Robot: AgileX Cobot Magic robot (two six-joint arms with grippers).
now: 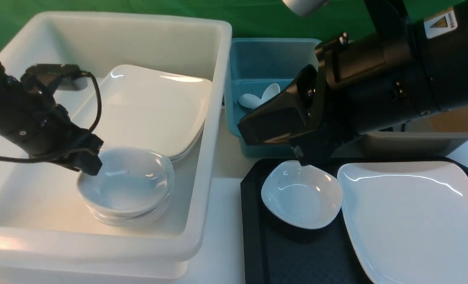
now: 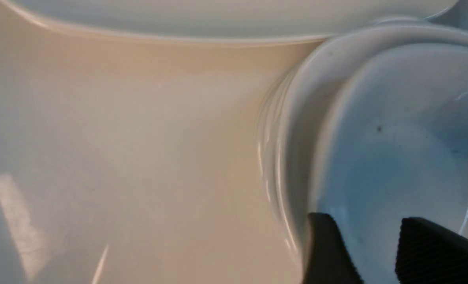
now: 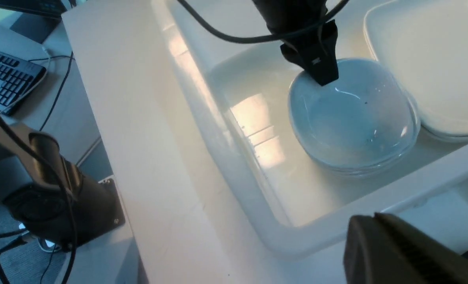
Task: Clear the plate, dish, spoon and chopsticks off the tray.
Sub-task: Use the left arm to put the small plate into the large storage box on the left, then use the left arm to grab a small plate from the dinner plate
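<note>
On the black tray lie a small deep white dish and, to its right, the large white plate. My right gripper hangs shut and empty above the tray's far left corner, just behind that dish. My left gripper is inside the white bin. It stands open at the near-left rim of the top dish of a stack; one finger is at the rim and one over the bowl. White spoons lie in the teal bin. The chopsticks' ends just show in the brown bin.
Large white plates are stacked at the back of the white bin. The teal bin stands behind the tray, and a brown bin sits to its right, partly hidden by my right arm. A keyboard lies off the table.
</note>
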